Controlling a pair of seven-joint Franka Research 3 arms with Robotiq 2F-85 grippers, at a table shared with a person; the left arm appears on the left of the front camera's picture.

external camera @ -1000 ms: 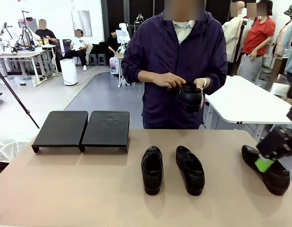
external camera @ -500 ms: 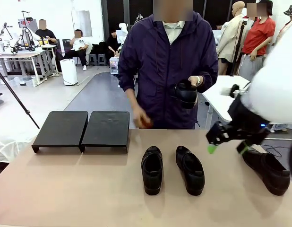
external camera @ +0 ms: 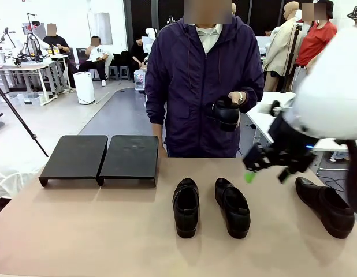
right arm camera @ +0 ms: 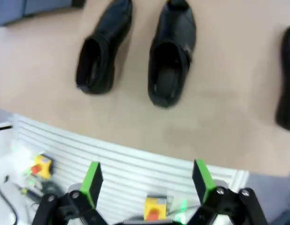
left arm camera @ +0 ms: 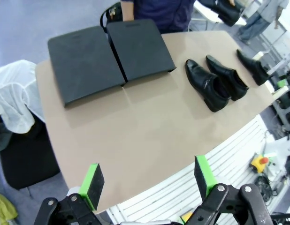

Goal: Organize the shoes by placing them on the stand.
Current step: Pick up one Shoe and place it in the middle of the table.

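1. Found right gripper (external camera: 265, 173) spread open, empty, above table (external camera: 80, 231), right side.
2. Found left gripper (left arm camera: 147, 180) likewise open, empty.
3. Noted three shoes (external camera: 186, 206) on table — fourth shoe (external camera: 226, 113) grasped in person's hand (external camera: 237, 99); stand (external camera: 100, 157) far left.

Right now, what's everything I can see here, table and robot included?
shoes: four, black; two side by side mid-table, one at the table's right end, one held up by the person.
stand: two flat panels, black, side by side at the table's far left.
table: one, tan.
person: one, purple jacket, far side.
left gripper: black, green pads, jaws open, raised on the robot's side.
right gripper: same colours, jaws open, in the air right of the middle pair.
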